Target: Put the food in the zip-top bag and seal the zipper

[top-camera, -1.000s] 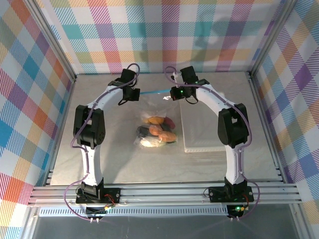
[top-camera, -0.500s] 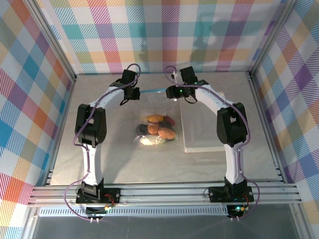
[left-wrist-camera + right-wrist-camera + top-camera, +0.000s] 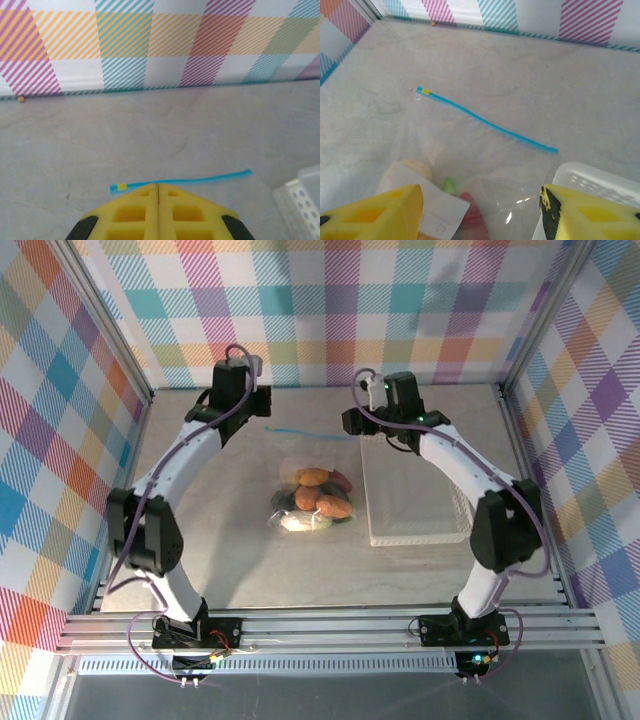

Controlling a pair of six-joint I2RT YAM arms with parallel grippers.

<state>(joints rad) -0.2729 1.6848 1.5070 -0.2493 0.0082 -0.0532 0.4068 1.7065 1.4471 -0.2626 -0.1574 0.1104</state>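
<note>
My left gripper (image 3: 158, 187) hangs over the far part of the table (image 3: 220, 540), its fingers pressed flat together with nothing between them. The right gripper (image 3: 480, 195) stands wide apart, also empty, above the zip-top bag (image 3: 305, 455). The bag lies flat near the table's middle, with the food (image 3: 316, 502) bunched in its near end. The zipper (image 3: 298, 431) runs along the bag's far edge — a thin blue line, clear of both grippers — and I can't tell whether it is pressed closed. A white basket (image 3: 410, 490) sits just right of the bag.
</note>
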